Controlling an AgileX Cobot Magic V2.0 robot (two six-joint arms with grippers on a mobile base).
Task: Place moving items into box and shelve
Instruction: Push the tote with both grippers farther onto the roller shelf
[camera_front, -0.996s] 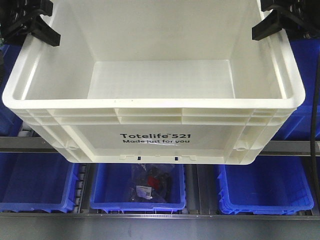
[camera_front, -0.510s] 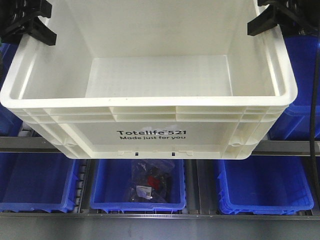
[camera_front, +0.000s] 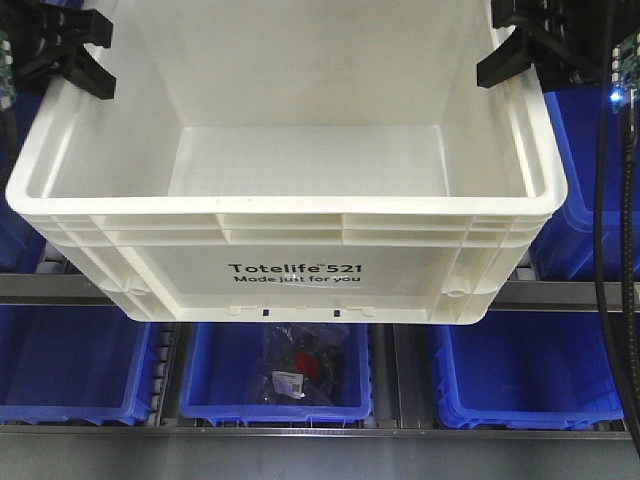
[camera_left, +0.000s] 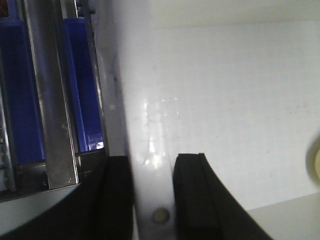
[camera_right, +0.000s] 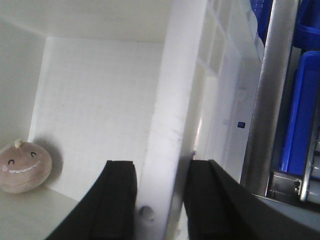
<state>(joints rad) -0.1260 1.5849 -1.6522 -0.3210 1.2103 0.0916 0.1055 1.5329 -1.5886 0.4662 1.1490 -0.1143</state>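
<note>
The left end effector (camera_left: 152, 192) is being kept closed on the left wall of the white box (camera_front: 290, 272), one black finger (camera_left: 116, 197) outside the wall and the other inside. The right end effector (camera_right: 157, 197) is likewise being clamped over the right wall, its fingers pressed to either face. In the front view the box is being held up between the two arms, tilted with its open top toward the camera, in front of a metal shelf (camera_front: 570, 292) lined with blue bins (camera_front: 275, 385). The middle lower bin is being occupied by a clear bag of small parts (camera_front: 300, 368). Inside the box, the pinkish-brown plush toy (camera_right: 24, 167) with a stitched smile is being seen in a corner against the walls. A yellowish edge (camera_left: 315, 165) is being glimpsed in the left wrist view; what it is cannot be told.
</note>
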